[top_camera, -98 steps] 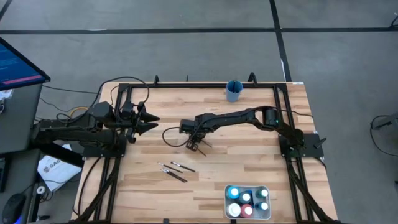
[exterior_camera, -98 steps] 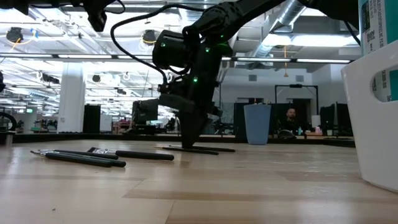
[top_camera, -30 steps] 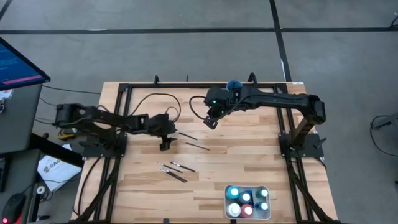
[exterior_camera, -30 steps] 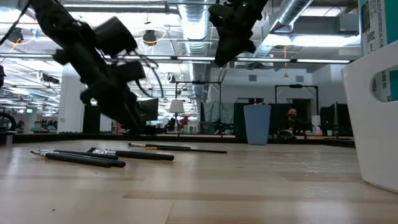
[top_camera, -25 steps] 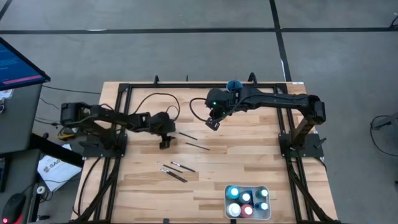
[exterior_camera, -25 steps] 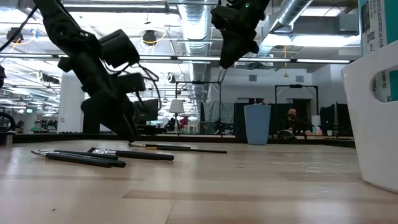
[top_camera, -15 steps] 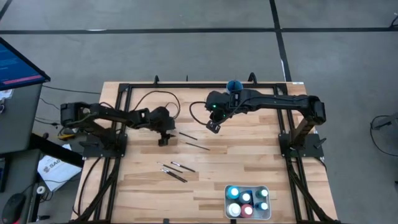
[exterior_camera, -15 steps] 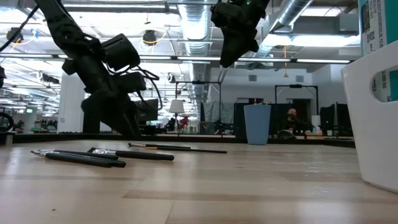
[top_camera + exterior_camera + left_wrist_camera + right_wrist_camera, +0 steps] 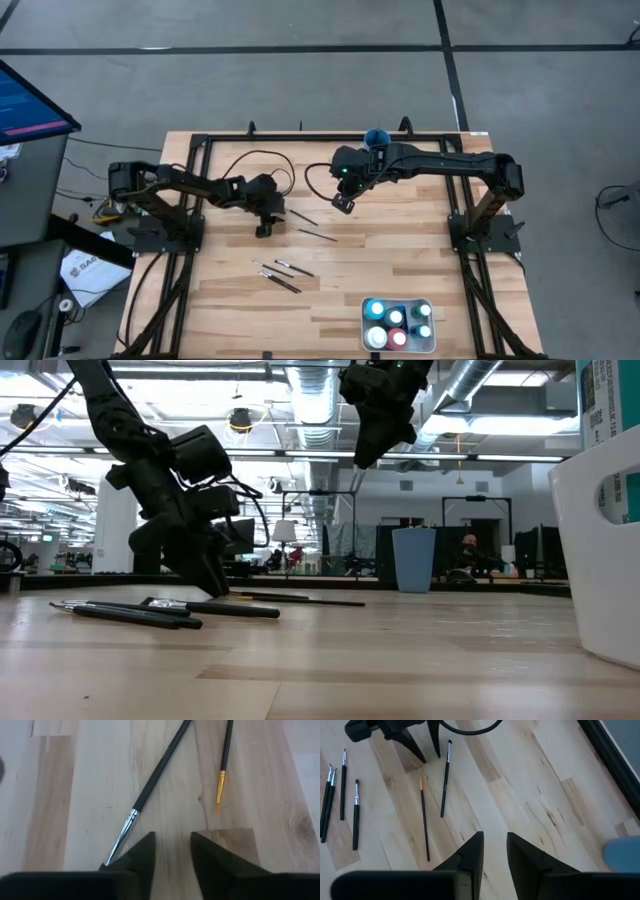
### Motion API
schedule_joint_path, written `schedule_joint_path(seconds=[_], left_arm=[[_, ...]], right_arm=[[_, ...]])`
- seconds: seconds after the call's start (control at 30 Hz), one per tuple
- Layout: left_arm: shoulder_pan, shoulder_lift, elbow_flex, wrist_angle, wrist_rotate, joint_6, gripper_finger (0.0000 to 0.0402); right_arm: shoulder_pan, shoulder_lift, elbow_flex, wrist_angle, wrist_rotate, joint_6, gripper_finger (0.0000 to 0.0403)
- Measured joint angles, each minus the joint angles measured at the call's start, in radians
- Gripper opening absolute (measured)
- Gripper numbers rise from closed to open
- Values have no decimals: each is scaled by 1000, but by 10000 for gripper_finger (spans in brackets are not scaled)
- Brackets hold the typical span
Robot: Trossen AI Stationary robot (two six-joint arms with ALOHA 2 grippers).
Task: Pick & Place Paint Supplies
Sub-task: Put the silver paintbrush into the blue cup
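Left hand down at two brushes, right hand raised

Left hand (image 9: pixel 171 852), fingers narrowly parted and empty, touches the desk (image 9: pixel 400 260) mid-left beside a silver-ferruled brush (image 9: pixel 150 785) and gold-ferruled brush (image 9: pixel 224 765). Right hand (image 9: pixel 494 851), narrow and empty, hovers near the far edge. Bottles (image 9: pixel 397 325) sit near the front edge.

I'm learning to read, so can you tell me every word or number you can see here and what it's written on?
None can be read.
White paper sheet on the floor beside the table: dark print, too small.
Teal label at the low view's right edge: letters too blurred.
Blue monitor screen: lines too small.
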Motion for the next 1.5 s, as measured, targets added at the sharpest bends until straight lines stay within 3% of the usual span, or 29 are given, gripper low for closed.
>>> schedule_joint_path(seconds=[0.17,0.47,0.57,0.77,0.97,1.13,1.37,1.5], left_arm=[[-5,-5,-1,-12,-1,-13,15],[-10,-31,12,-25,15,-115,0],[-20,-114,27,-67,45,-129,0],[28,-263,41,-42,-3,-26,0],[105,-244,42,-35,4,-21,21],[154,-195,43,-33,33,-77,64],[143,-120,44,-35,64,-8,125],[141,-60,44,-32,63,21,133]], right_arm=[[6,0,0,0,0,0,77],[7,0,0,0,0,0,77],[7,0,0,1,0,0,77],[7,0,0,1,-1,0,77],[7,0,1,1,-1,-6,77],[7,0,1,1,-1,-11,77],[6,0,1,1,-2,-11,77],[6,0,1,1,-2,-11,77]])
